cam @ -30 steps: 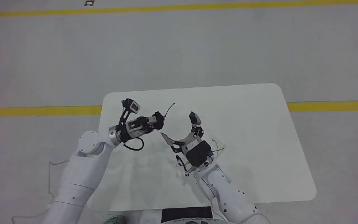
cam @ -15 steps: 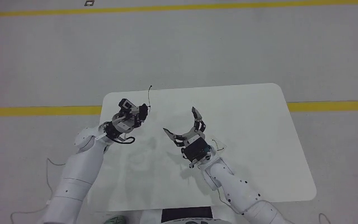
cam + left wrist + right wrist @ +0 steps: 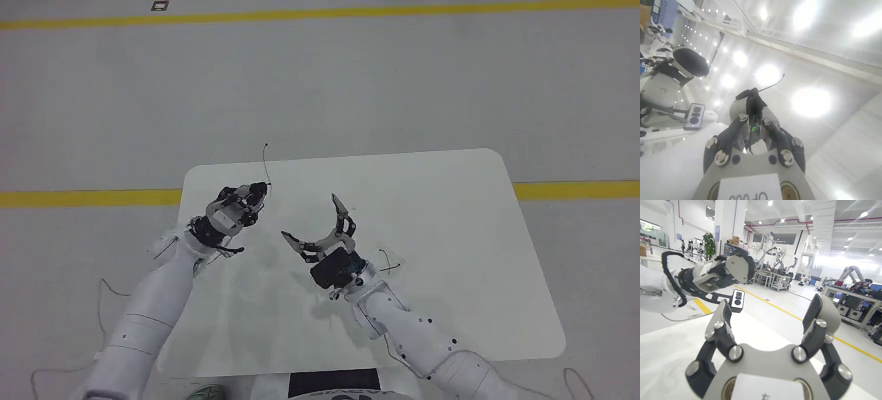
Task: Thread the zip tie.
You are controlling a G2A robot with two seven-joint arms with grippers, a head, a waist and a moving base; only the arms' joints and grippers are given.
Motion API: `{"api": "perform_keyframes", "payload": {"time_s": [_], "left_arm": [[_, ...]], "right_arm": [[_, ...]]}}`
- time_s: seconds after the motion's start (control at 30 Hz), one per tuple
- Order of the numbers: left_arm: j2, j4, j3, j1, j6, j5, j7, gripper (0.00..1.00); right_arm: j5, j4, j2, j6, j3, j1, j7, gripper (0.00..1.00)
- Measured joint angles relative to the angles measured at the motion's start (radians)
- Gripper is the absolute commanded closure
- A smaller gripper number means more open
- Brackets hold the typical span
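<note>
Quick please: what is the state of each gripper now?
Left gripper: shut on the zip tie.
Right gripper: open, empty.

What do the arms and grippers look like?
White shells on left arm and right arm. The left gripper and right gripper: grey bodies, black linkages, silver pins, ribbed black pads, white label at base. Black sleeved cable loops at the left wrist.

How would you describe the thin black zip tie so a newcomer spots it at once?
Start at the white rounded table, then find the left gripper near its far left corner. The thin black zip tie pokes from its shut jaws as a curved strand; the right gripper nearby is open and empty.
</note>
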Motion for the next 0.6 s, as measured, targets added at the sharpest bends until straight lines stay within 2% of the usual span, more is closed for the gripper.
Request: {"api": "perform_keyframes", "payload": {"time_s": [0.17, 0.27, 0.37, 0.47, 0.6], "left_arm": [[0.000, -0.001, 0.000, 0.000, -0.003, -0.004, -0.001, 1.00], [-0.002, -0.020, 0.008, 0.009, 0.004, -0.023, 0.026, 1.00], [-0.004, -0.036, 0.015, 0.015, 0.032, -0.061, 0.043, 1.00], [-0.006, -0.042, 0.020, 0.020, 0.043, -0.078, 0.066, 1.00], [-0.006, -0.050, 0.025, 0.020, 0.040, -0.070, 0.069, 1.00]], "right_arm": [[0.000, 0.001, 0.000, 0.002, -0.001, 0.001, 0.003, 0.00], [0.000, -0.009, -0.001, 0.001, 0.001, 0.003, 0.012, 0.00], [0.000, -0.011, -0.007, 0.031, -0.003, 0.011, 0.018, 0.00], [0.000, -0.001, -0.015, 0.070, -0.002, 0.022, 0.015, 0.00], [0.000, 0.000, -0.020, 0.067, 0.021, 0.020, 0.000, 0.00]]}}
